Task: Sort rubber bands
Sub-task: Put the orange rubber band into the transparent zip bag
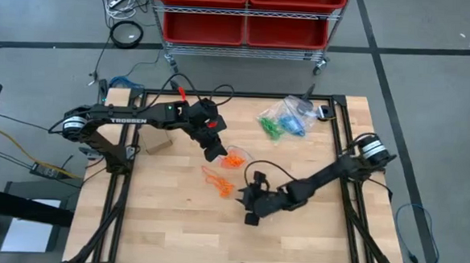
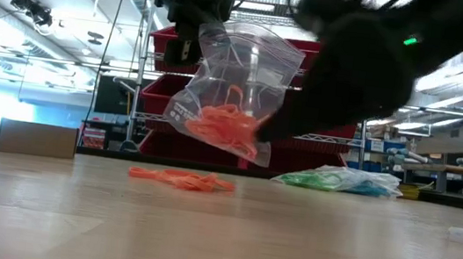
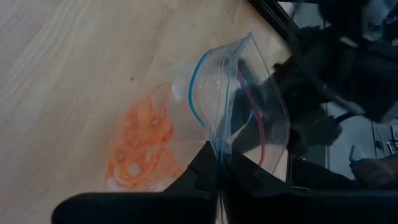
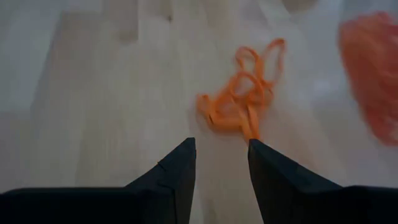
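In the low view, right gripper (image 2: 281,122) in front of clear bag (image 2: 232,90).

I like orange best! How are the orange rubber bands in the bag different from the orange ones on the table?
The bands in the bag hang in the air, inside open clear plastic held by the left gripper; the bands on the table lie loose on the wood. The bagged clump looks bigger and denser; the table clump is flatter, and the right gripper points at it with open jaws. Both are orange and tangled.

Orange rubber bands (image 4: 239,99) on pale wood table (image 1: 174,225); clear bag (image 2: 237,86) (blue-pink zip).
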Action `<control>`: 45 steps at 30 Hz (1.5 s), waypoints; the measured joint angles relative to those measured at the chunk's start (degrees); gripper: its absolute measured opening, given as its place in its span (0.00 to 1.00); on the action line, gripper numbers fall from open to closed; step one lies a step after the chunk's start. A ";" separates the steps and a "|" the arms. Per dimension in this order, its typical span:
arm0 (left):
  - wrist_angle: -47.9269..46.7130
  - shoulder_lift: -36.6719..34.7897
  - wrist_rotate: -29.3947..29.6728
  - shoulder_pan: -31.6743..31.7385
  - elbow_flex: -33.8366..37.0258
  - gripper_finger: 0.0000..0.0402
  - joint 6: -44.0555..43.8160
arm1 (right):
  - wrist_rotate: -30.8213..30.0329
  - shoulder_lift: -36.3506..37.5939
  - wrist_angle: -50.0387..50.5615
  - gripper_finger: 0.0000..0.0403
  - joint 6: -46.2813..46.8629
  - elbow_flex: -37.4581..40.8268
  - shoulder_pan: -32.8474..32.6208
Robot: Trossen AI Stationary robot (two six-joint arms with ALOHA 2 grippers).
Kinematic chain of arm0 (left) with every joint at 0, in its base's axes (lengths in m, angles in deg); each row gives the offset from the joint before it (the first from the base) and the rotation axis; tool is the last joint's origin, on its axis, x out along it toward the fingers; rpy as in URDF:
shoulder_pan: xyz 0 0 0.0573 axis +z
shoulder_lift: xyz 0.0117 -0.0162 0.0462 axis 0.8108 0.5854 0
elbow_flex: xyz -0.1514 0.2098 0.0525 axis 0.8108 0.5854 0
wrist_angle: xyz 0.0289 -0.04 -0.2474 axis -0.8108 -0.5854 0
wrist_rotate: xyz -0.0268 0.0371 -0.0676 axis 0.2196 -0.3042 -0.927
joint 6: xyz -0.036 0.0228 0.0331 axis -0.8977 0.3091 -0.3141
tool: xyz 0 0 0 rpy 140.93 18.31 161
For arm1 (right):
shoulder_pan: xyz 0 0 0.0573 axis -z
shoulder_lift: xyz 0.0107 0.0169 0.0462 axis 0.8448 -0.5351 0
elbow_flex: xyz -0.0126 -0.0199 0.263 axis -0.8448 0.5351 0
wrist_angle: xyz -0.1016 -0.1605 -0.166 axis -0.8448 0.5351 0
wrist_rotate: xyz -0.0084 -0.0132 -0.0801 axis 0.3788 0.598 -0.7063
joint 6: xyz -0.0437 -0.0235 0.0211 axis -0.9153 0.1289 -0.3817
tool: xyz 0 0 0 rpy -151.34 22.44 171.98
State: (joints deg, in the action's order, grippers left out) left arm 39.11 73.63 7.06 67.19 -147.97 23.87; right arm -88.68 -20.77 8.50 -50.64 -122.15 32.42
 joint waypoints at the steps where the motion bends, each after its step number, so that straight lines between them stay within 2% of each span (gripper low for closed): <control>1: -0.08 0.00 0.00 0.00 0.00 0.04 0.00 | 1.60 -1.00 -1.30 0.33 0.31 -0.08 1.04; 6: 0.01 0.00 0.04 0.00 0.00 0.04 0.00 | 8.83 -5.72 -5.29 0.33 1.55 0.05 5.16; 12: 0.01 0.00 0.26 0.00 0.00 0.04 0.24 | 11.55 -7.77 -13.22 0.33 0.51 0.02 6.61; 15: 0.01 0.00 0.59 0.00 0.00 0.04 0.26 | 11.57 -7.70 -15.65 0.33 -0.75 -0.06 6.93; 21: 0.05 0.00 0.76 0.00 0.00 0.04 0.26 | 10.94 -7.70 -11.14 0.29 0.17 0.00 8.24; 33: 0.35 0.00 0.72 0.00 0.00 0.04 0.00 | 10.35 -7.71 -11.76 0.22 0.20 -0.01 8.21; 41: 0.48 0.00 0.73 -0.02 0.00 0.04 -1.10 | 11.73 -12.31 -16.22 0.21 -0.21 -1.21 8.41; 45: -0.06 0.00 0.72 -0.02 0.00 0.04 -1.11 | 9.07 -11.95 -16.03 0.15 -2.94 -1.71 7.77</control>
State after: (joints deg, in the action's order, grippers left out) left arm 39.05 73.63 7.79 67.17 -147.97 22.75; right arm -79.61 -32.72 -7.52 -53.58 -123.86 40.19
